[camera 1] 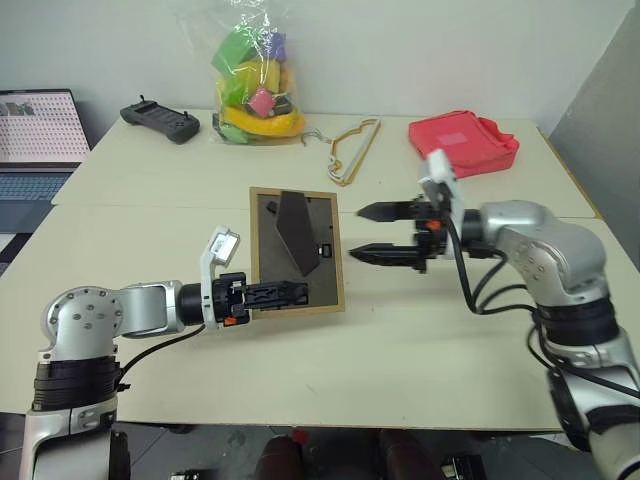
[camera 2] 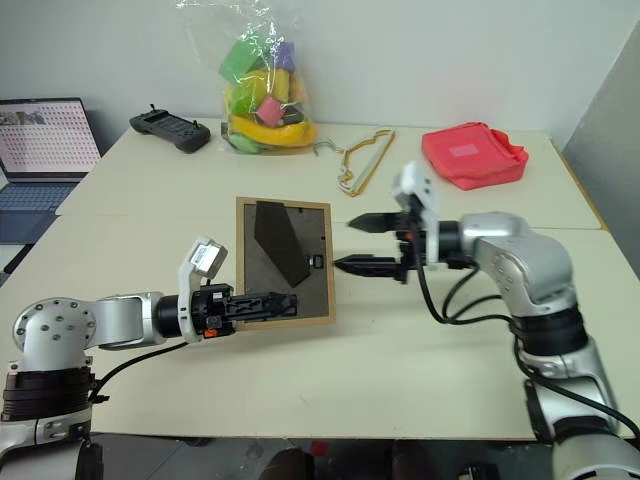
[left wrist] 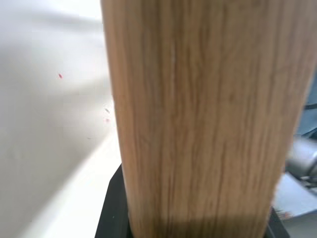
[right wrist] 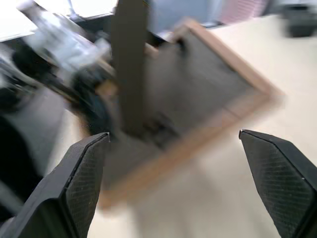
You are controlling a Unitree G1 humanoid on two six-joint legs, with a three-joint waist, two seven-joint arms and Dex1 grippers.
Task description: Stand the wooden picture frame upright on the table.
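Near the middle of the tabletop [camera 1: 400,340], somewhat toward its near edge, the wooden picture frame [camera 1: 295,250] shows its dark back panel to the head camera, with the fold-out stand [camera 1: 298,232] swung out from that panel. The left gripper [camera 1: 290,293] is clamped on the frame's left wooden border, and the left wrist view looks straight at wood grain between its fingers. Whether the frame is lifted clear of the tabletop, tilted on one edge or lying on it I cannot tell for sure; it appears raised at the held side.

The right gripper [camera 1: 375,232] hangs just beside the frame's right border with its jaws spread wide and nothing between them, pointing toward the frame. Its wrist view looks along both fingers at the back panel and the stand.

My reading is that the step in hand is preparing the frame to stand: the stand seems to be out, one arm holds the frame, and the other is free.

What the next move calls for, as I judge it, is turning the frame so its bottom border and the tip of the stand both meet the tabletop, then easing the left grip off slowly. The free gripper could steady the right border while this happens. A hasty release risks the frame tipping over.
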